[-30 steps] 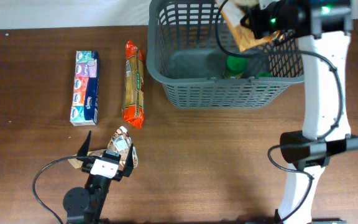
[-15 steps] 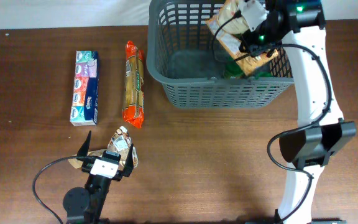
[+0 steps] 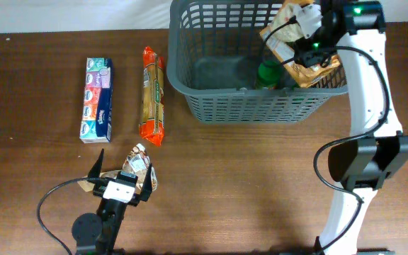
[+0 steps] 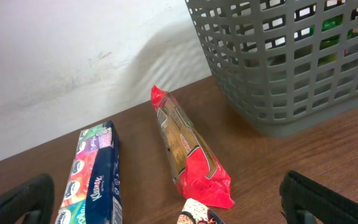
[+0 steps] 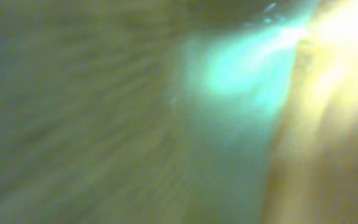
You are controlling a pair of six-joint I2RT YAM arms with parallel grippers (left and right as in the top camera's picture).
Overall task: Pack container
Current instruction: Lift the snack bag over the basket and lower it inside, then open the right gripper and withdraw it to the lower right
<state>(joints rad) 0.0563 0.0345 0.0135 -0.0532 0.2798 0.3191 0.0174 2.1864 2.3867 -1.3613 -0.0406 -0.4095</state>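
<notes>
Fingers of the left gripper [image 3: 122, 176] stand wide apart at the lower left of the overhead view. The left wrist view shows them as dark shapes in its two bottom corners, holding nothing. A crumpled foil pouch [image 3: 140, 167] lies on the brown wooden table [image 3: 261, 177] between them, and only its top shows at the bottom edge of the left wrist view. Whether it touches either finger cannot be told.

Farther up the left half of the frame, two items lie side by side with a bare strip between them. One is a long red-orange packet [image 3: 152, 95], the other a blue tissue box [image 3: 97, 99] to its left. Both run lengthwise up the frame.

The container [image 3: 261, 108] is just right of the packet, at the upper centre and upper right of the overhead frame. It stands upright on the table with its top edge cut off by the frame. A green bottle [image 3: 268, 74] rests inside against the lower wall, and its green shows through the slots in the left wrist view.

At the upper right, the white right arm [image 3: 365, 92] reaches up the frame and over the container. The right gripper [image 3: 302, 42] is letting go of a tan snack bag [image 3: 286, 37]. The bag is tilted and lowered into the right part of the container, above the bottle. The right wrist view is only a green and yellow blur.
</notes>
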